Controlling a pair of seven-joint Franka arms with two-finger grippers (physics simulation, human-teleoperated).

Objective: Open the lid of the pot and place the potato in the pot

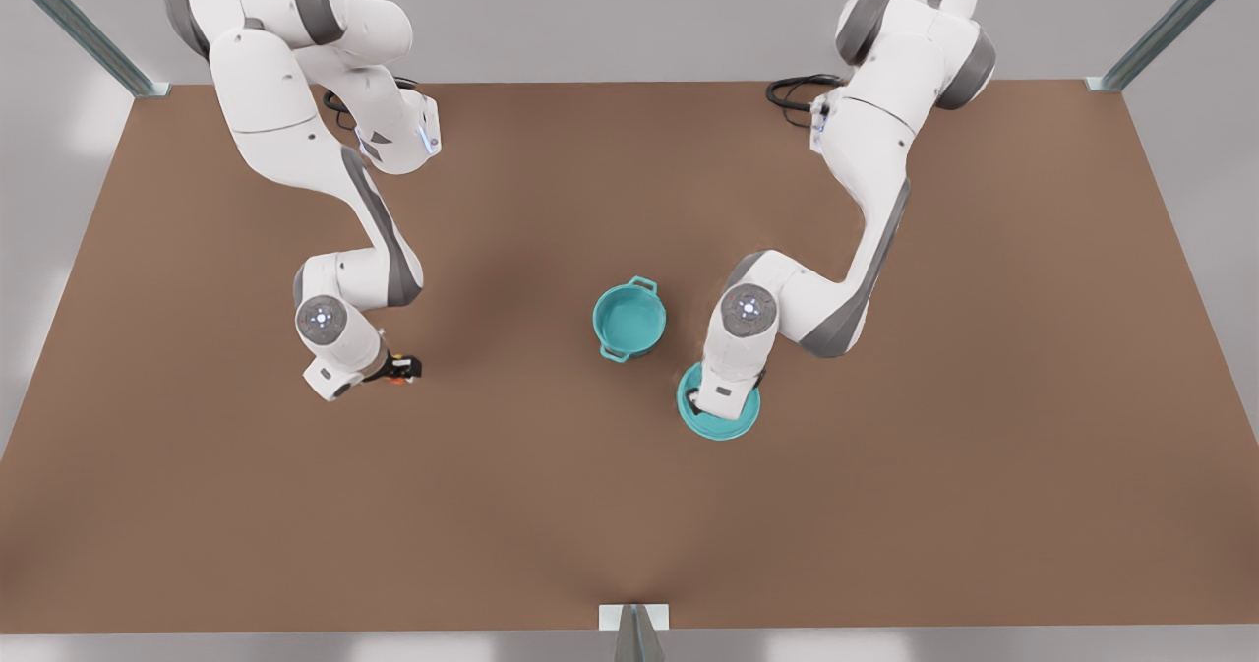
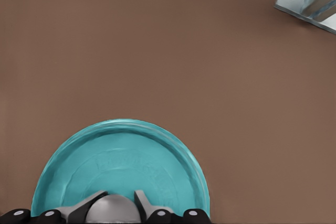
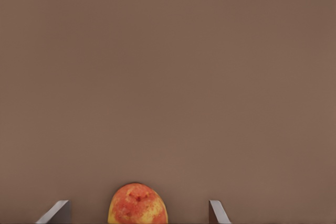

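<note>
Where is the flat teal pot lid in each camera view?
Front view: the flat round teal pot lid is held above the brown table, just front-right of the open teal pot, partly under the left hand.
Left wrist view: at the frame's lower edge, knob between the fingers.
Right wrist view: not in it.
Shared landmark: the brown table.
</note>
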